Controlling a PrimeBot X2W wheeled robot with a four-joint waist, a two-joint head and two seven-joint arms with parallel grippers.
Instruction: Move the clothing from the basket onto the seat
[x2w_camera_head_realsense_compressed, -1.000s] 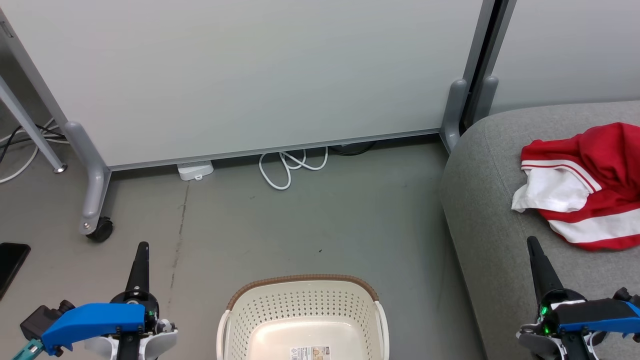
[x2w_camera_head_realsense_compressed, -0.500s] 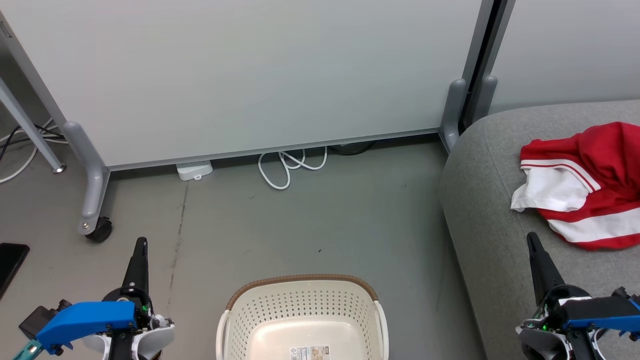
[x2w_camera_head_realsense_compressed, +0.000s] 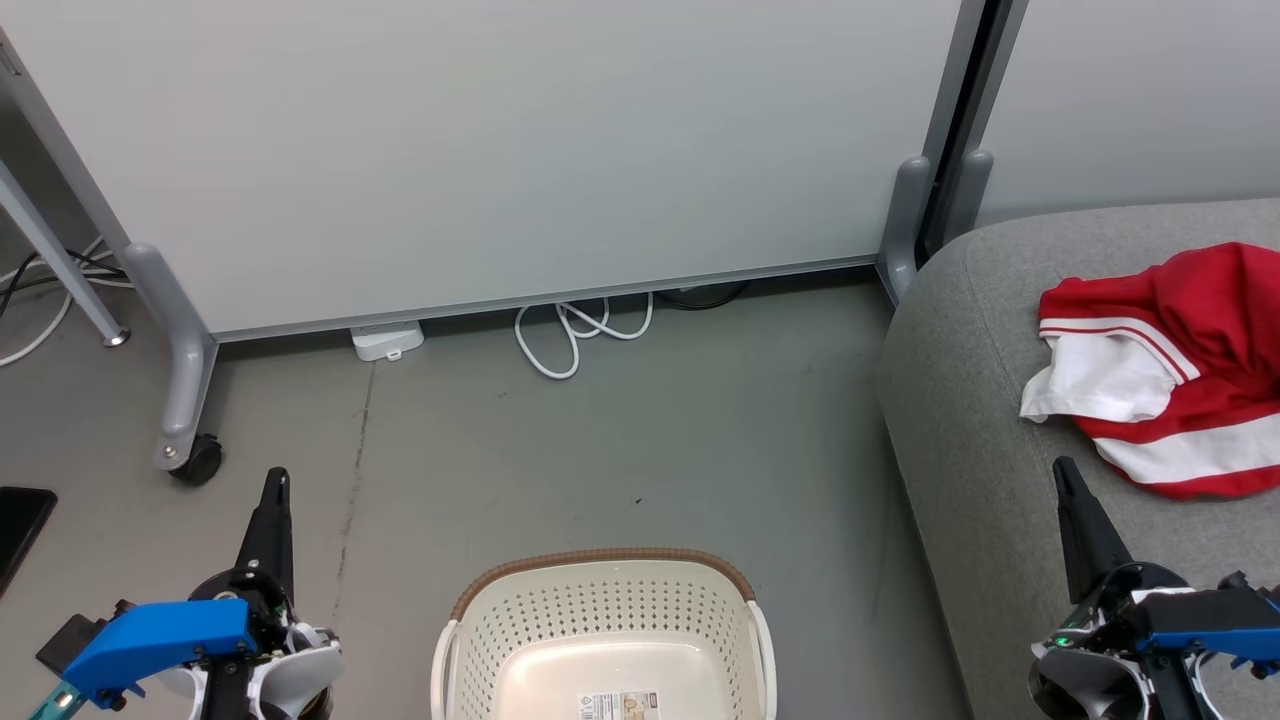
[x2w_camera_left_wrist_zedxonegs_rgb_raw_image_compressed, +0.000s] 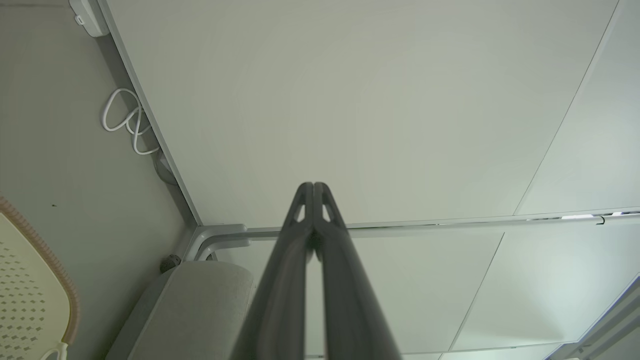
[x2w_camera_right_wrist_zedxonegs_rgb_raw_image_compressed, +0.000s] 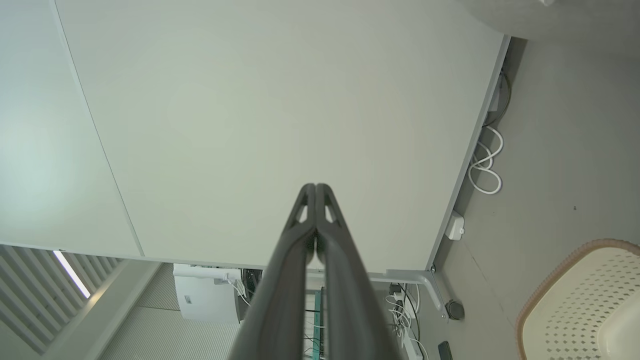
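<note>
**Basket looks empty: check its near end, keep the arms clear of the cloth**

The basket (x2w_camera_head_realsense_compressed: 600, 553) stands on the floor (x2w_camera_head_realsense_compressed: 650, 450), and the part of its bottom in the head view is bare apart from a small printed label (x2w_camera_head_realsense_compressed: 620, 705). The end of the basket nearest the robot is cut off by the picture's edge, so I cannot tell whether anything lies there.

The clothing (x2w_camera_head_realsense_compressed: 1190, 400), a red and white heap, lies to the right of the basket and well apart from it, up on the sofa (x2w_camera_head_realsense_compressed: 980, 400). Its white flap points towards the basket, but it rests fully on the cushion and nothing hangs over the rounded side.

The left gripper (x2w_camera_head_realsense_compressed: 273, 485) hangs to the left of the basket over the floor. The right gripper (x2w_camera_head_realsense_compressed: 1065, 475) hangs to the right of the basket above the sofa, near the heap but not touching it. Both wrist views show each pair of fingers pressed together with nothing between them.

The moving itself appears to be done, so the step in hand is a check and a tidy finish:
- Tilt the head down so the whole bottom of the basket can be seen before calling it empty.
- If the right arm has to travel, lift it first and swing it towards the basket side. A fingertip dragged across the soft cloth could catch a fold and pull the heap towards the edge of the sofa.
- If a garment does turn up, part the fingers above the basket and go straight down inside its walls.
</note>
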